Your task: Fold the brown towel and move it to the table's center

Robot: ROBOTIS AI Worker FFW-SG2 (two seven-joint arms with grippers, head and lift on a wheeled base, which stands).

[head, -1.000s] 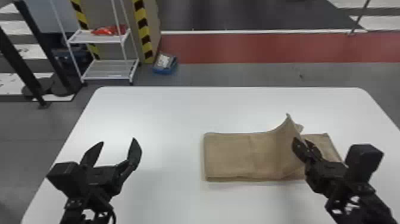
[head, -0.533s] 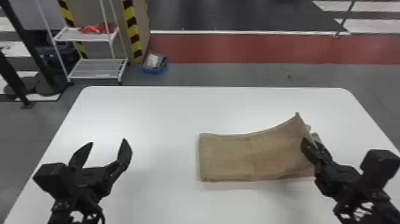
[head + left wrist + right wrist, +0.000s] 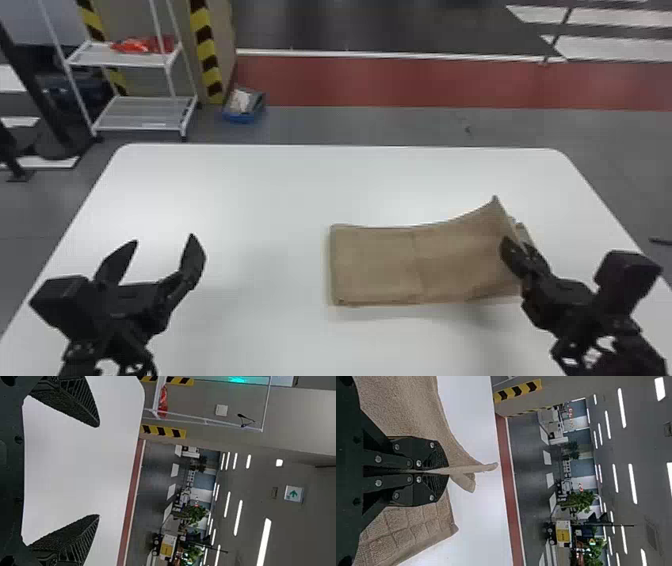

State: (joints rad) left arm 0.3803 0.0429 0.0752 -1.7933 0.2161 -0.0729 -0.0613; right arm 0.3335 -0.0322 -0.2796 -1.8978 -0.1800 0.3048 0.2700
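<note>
The brown towel (image 3: 380,265) lies folded on the right half of the white table (image 3: 250,210), its right end lifted into a raised edge. At that end my right gripper (image 3: 520,252) is shut on the towel's edge. In the right wrist view the fingers of the right gripper (image 3: 443,471) pinch a thin fold of the brown towel (image 3: 403,411), and a waffle-textured part lies beside them. Over the table's left side, away from the towel, stands my left gripper (image 3: 157,250), open and holding nothing. The left wrist view shows the left gripper (image 3: 99,471) with its fingers wide apart.
Beyond the table's far edge stand a white wire shelf (image 3: 145,112) with a red item on it and a blue bin (image 3: 244,106) on the floor. Bare tabletop lies between the left gripper and the towel.
The right gripper has moved to the right, drawing the held towel edge along, so the top layer now covers more of the layer beneath. The head view has shifted a little; the left gripper stays open.
</note>
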